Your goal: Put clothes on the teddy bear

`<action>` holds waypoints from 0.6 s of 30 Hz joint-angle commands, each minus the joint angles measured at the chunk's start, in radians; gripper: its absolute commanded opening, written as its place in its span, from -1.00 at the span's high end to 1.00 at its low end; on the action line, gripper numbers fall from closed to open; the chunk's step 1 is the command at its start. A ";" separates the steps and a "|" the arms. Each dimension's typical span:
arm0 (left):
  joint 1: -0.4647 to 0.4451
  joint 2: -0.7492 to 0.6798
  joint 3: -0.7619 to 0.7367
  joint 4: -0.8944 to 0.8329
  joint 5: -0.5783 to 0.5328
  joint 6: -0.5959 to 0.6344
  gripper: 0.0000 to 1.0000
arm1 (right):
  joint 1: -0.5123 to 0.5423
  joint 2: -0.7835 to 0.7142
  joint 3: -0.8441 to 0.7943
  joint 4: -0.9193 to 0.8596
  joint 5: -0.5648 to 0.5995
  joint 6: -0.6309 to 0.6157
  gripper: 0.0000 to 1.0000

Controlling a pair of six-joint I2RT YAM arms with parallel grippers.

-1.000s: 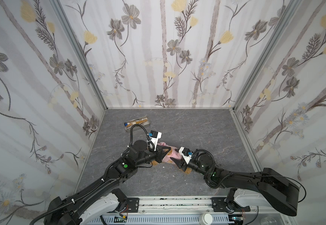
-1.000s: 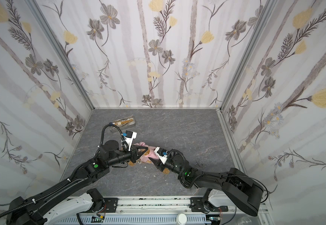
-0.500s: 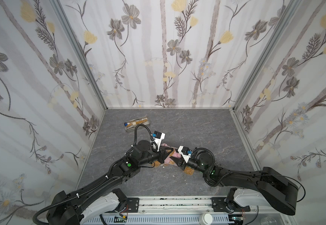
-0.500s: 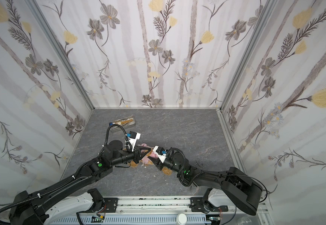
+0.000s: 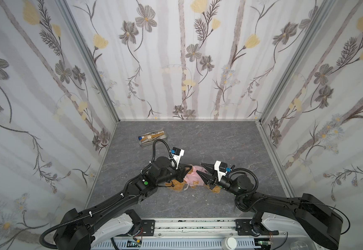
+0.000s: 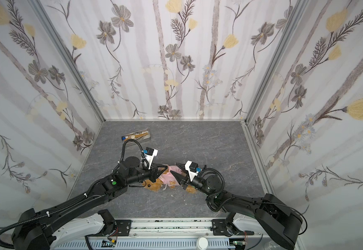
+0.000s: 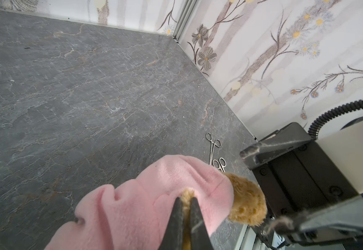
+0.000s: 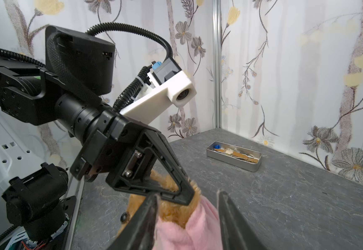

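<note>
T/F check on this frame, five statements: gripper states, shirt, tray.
1. The left gripper is shut on the bear. True.
2. The right gripper is shut. False: it is open, jaws apart on either side of the shirt.
3. The shirt is blue. False: it is pink.
4. The tray sits apart from the bear. True.
5. The tray is empty. False: it holds tools.
</note>
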 commanded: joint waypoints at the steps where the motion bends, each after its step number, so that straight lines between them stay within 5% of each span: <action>1: -0.002 0.005 0.021 0.043 -0.019 -0.027 1.00 | 0.013 -0.016 0.022 -0.168 0.016 -0.098 -0.20; 4: -0.006 0.020 0.026 0.045 -0.005 -0.042 1.00 | 0.015 0.006 0.066 -0.317 0.013 -0.153 -0.36; 11: -0.027 0.042 0.052 0.047 0.037 -0.054 1.00 | 0.014 0.148 0.116 -0.257 -0.011 -0.175 -0.43; 13: -0.030 0.044 0.056 0.046 0.047 -0.060 1.00 | 0.011 0.185 0.125 -0.208 -0.016 -0.177 -0.29; 16: -0.031 0.037 0.051 0.046 0.061 -0.057 1.00 | -0.002 0.217 0.106 -0.119 -0.048 -0.156 0.22; 18: -0.031 0.021 0.042 0.045 0.067 -0.024 0.75 | -0.010 0.224 0.080 -0.064 -0.075 -0.143 0.51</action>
